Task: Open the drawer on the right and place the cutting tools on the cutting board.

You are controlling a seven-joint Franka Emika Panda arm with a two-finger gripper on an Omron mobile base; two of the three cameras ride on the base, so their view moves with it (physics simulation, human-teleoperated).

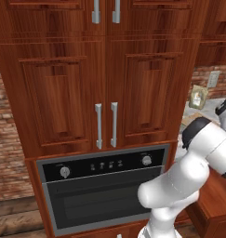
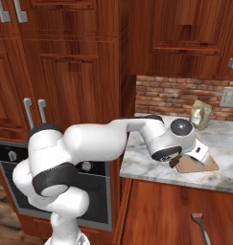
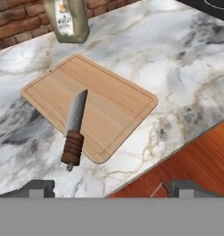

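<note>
The hand [image 3: 111, 189] hovers spread and empty above the knife with a ridged brown handle and grey blade [image 3: 74, 132], which lies on the light tan wooden cutting board [image 3: 113, 99], handle overhanging the marble table [image 3: 187, 60].

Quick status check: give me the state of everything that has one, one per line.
Knife: lying flat on the board, handle end overhanging the edge, released.
Cutting board: flat on the marble counter.
Pincer: open, empty, above the counter edge.
Upper cabinet doors: shut.
Oven door: shut.
</note>
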